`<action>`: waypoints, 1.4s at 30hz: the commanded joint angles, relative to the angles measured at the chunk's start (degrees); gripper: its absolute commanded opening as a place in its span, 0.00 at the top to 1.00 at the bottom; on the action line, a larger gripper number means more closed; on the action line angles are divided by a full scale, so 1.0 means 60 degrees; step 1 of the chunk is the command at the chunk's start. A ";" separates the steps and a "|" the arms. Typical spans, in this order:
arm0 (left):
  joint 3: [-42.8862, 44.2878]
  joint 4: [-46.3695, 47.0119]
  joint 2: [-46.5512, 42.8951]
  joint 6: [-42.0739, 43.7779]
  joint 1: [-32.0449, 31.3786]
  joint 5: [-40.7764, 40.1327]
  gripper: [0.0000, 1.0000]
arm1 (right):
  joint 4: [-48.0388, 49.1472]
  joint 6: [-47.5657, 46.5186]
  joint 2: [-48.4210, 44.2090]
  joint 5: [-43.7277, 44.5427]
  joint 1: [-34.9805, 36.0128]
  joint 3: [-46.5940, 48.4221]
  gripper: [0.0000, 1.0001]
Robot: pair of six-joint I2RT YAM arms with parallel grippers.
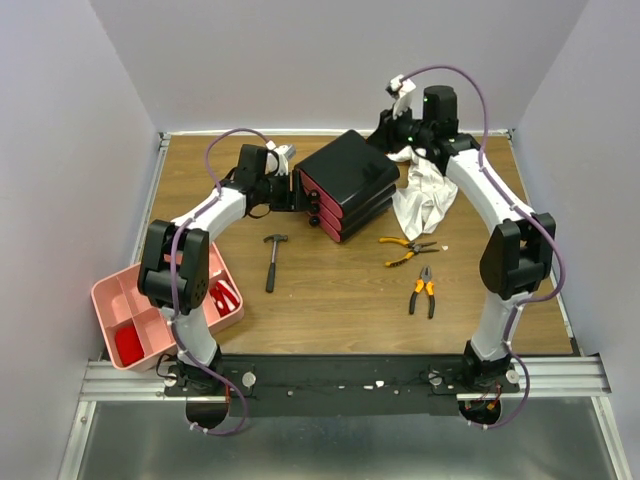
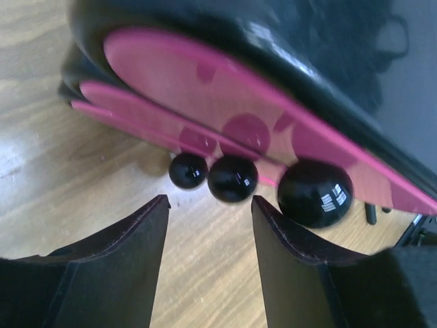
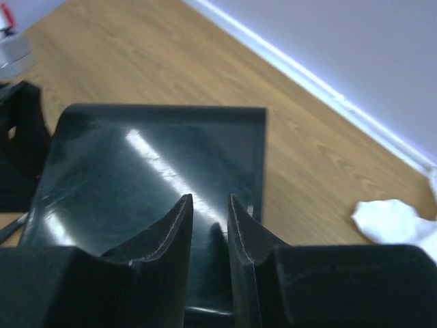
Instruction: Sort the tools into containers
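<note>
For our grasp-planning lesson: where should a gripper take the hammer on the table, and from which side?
Probably take the hammer by its black handle, near the middle, coming straight down from above. It lies flat, head toward the far side, with bare table on both sides of the slim handle, so jaws can close across it.

From above, the right gripper [image 3: 208,205] blends into the black drawer box [image 1: 345,180], its fingers indistinct. Well left of the box, red items [image 1: 130,343] in the tray [image 1: 103,298] are too small to identify.
</note>
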 commanded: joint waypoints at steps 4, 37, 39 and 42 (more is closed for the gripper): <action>0.0696 0.1055 0.0758 -0.0556 -0.0030 0.1172 0.42 | -0.0424 -0.0265 -0.0253 -0.0655 0.0212 -0.0563 0.66; -0.2905 0.4092 -0.1525 -0.0891 0.0586 0.1231 0.27 | -0.0672 -0.0718 -0.0033 -0.0245 0.0271 -0.0403 0.64; -0.3200 0.4774 -0.1439 -0.1111 0.0527 0.1392 0.27 | -0.0833 -0.0894 -0.0062 -0.0143 0.0271 -0.0344 0.63; -0.3127 0.5610 -0.0883 -0.1654 0.0483 0.1773 0.27 | -0.0995 -0.1128 -0.0135 -0.0055 0.0256 -0.0373 0.62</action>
